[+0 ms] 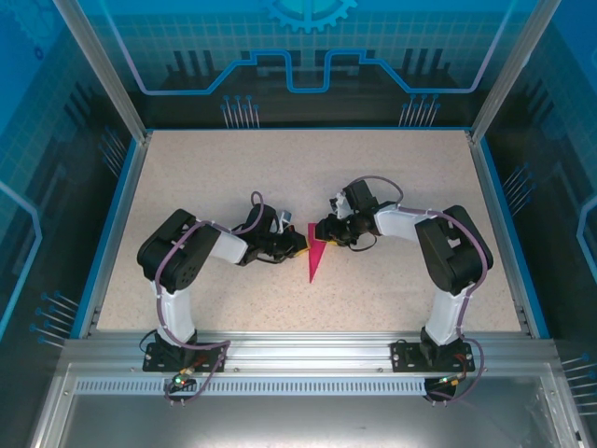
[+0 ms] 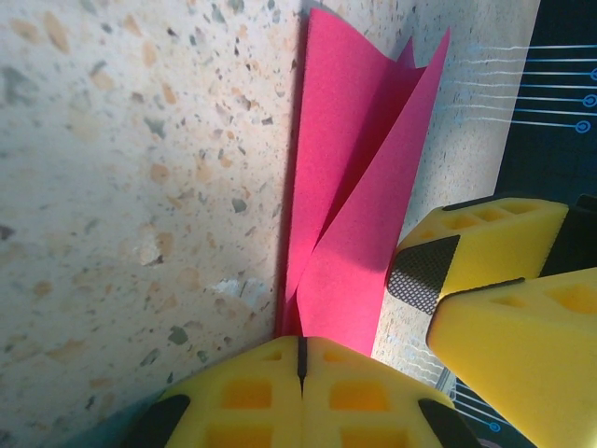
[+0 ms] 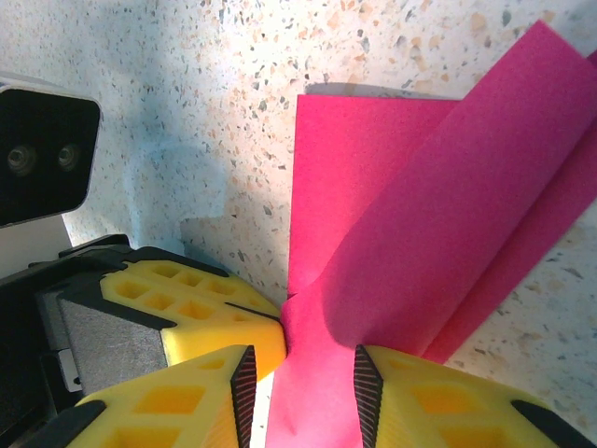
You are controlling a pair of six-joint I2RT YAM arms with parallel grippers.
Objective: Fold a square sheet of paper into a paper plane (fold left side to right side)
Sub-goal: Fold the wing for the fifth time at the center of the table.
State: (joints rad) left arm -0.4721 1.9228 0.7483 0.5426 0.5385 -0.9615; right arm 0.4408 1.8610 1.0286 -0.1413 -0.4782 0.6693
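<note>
The magenta-pink paper plane [image 1: 315, 263] lies mid-table as a narrow dart, its tip pointing toward the arm bases. In the left wrist view the paper plane [image 2: 354, 215] rises from a centre crease with two flaps partly lifted. My left gripper [image 2: 300, 359] is shut, pinching the paper's left edge about midway along, and it meets the sheet from the left [image 1: 298, 245]. My right gripper [image 3: 300, 392] stands partly open with the paper plane [image 3: 420, 215] passing between its fingers; it sits at the dart's wide end [image 1: 322, 233]. The right gripper's fingers [image 2: 494, 229] hover just beside the paper.
The speckled tabletop [image 1: 187, 187] is bounded by a blue rim and aluminium posts. The left arm's yellow fingers [image 3: 210, 313] and its wrist camera [image 3: 42, 163] crowd the right gripper closely. Both grippers are almost touching over the paper.
</note>
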